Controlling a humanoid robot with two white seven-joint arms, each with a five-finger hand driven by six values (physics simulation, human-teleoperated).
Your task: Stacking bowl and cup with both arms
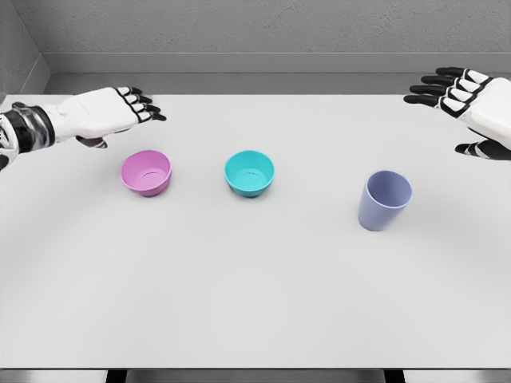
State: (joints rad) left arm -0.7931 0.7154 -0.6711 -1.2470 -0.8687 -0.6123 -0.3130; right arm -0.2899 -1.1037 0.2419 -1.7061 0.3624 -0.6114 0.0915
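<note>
Three vessels stand upright in a row on the white table (255, 303). A pink bowl (146, 173) is at the left, a teal bowl (249, 173) sits in the middle, and a lavender-blue cup (384, 199) is at the right. My left hand (128, 112) hovers behind and to the left of the pink bowl, fingers stretched out and holding nothing. At the far right edge my right hand (463, 108) hangs above and to the right of the cup, fingers spread, thumb apart, empty.
A grey wall (255, 32) runs behind the table's far edge. The table's front edge (255, 369) crosses the bottom of the view. Wide bare tabletop lies in front of the three vessels.
</note>
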